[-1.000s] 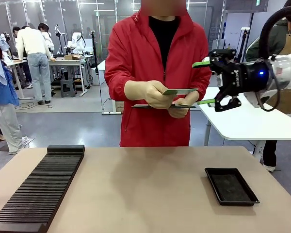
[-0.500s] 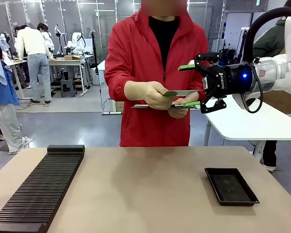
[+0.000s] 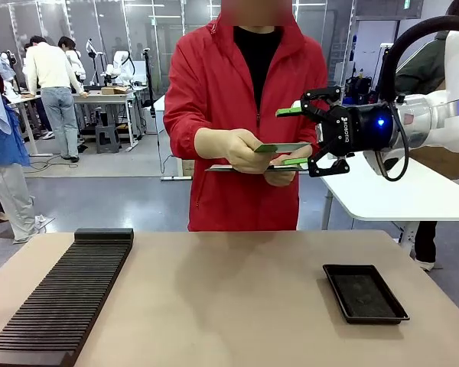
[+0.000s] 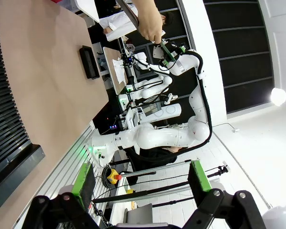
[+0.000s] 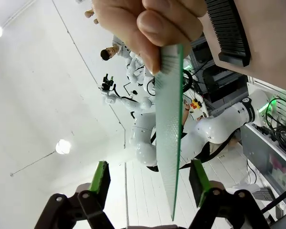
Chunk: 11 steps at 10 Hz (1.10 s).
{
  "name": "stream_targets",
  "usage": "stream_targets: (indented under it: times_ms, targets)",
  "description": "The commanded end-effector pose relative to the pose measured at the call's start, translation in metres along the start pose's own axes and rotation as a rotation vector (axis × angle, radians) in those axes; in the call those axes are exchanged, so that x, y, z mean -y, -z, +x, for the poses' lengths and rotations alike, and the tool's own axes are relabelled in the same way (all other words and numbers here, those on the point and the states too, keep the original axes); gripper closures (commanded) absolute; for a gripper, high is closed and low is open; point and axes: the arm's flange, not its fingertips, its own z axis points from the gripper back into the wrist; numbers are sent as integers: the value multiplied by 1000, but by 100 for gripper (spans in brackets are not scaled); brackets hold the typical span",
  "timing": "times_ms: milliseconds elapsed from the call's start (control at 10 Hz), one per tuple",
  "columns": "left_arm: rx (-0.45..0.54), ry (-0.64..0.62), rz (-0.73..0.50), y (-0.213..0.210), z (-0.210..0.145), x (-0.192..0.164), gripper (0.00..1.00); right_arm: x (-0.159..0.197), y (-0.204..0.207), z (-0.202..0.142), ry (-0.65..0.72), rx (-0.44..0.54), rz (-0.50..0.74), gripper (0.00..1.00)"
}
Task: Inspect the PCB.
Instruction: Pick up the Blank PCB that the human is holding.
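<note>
Across the table, a person in a red jacket holds the thin green PCB (image 3: 281,147) flat in one hand (image 3: 241,147), just above a dark tablet (image 3: 241,167). My right gripper (image 3: 294,136) is open at the board's right end, one green pad above it and one below, neither touching. In the right wrist view the PCB (image 5: 168,124) shows edge-on, pinched by the person's fingers (image 5: 150,24), and its free end reaches between my right gripper's (image 5: 149,183) open fingers. My left gripper (image 4: 140,176) is open and holds nothing, well away from the board.
A long black slotted rack (image 3: 65,294) lies on the table's left side. A shallow black tray (image 3: 365,293) sits at the right. The tan tabletop (image 3: 229,306) is bare between them. A white table (image 3: 398,191) stands behind my right arm.
My right gripper has moved left toward the person, and its open fingers now straddle the PCB's end. The person's hands and the board have stayed put.
</note>
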Motion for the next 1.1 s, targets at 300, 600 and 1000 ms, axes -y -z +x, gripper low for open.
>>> stream_targets:
  times_ms: [300, 600, 1000]
  targets:
    - [-2, -1, 4, 0, 0, 3, 0, 2, 11, -1, -7, -29, 30, 58]
    - [-2, -1, 4, 0, 0, 3, 0, 2, 12, -4, -10, -33, 33, 87]
    - [-2, -1, 4, 0, 0, 3, 0, 5, 11, -5, -7, -29, 33, 100]
